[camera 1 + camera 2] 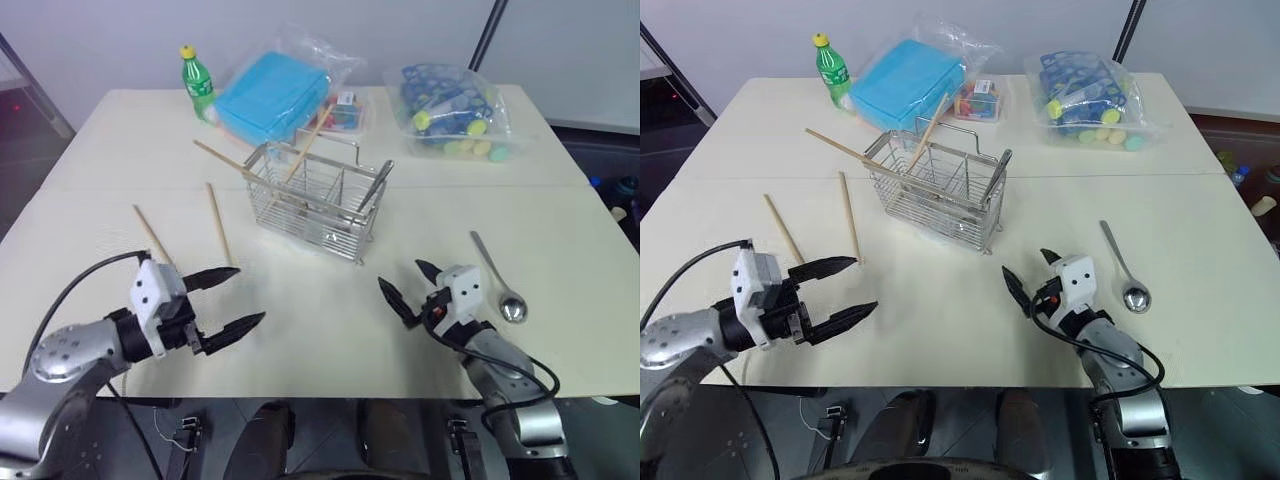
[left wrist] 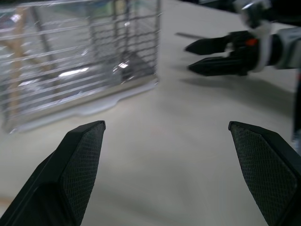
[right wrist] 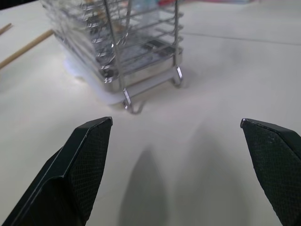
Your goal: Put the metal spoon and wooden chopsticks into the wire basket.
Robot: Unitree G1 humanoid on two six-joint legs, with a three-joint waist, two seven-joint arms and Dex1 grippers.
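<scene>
The wire basket [image 1: 315, 200] stands mid-table, with two wooden chopsticks [image 1: 305, 145] leaning in it and a metal utensil [image 1: 378, 185] propped at its right end. Another two chopsticks [image 1: 218, 222] lie loose on the table left of the basket. A metal spoon [image 1: 498, 280] lies flat at the right, bowl toward me. My left gripper [image 1: 250, 294] hovers open and empty near the front, pointing right toward the basket [image 2: 80, 61]. My right gripper [image 1: 400, 274] stays open and empty just left of the spoon, facing the basket [image 3: 122, 42].
At the back of the table stand a green bottle [image 1: 198, 82], a blue box in a clear bag [image 1: 272, 92] and a clear bag of colourful items [image 1: 450, 110]. The table's front edge [image 1: 330, 392] runs just below both grippers.
</scene>
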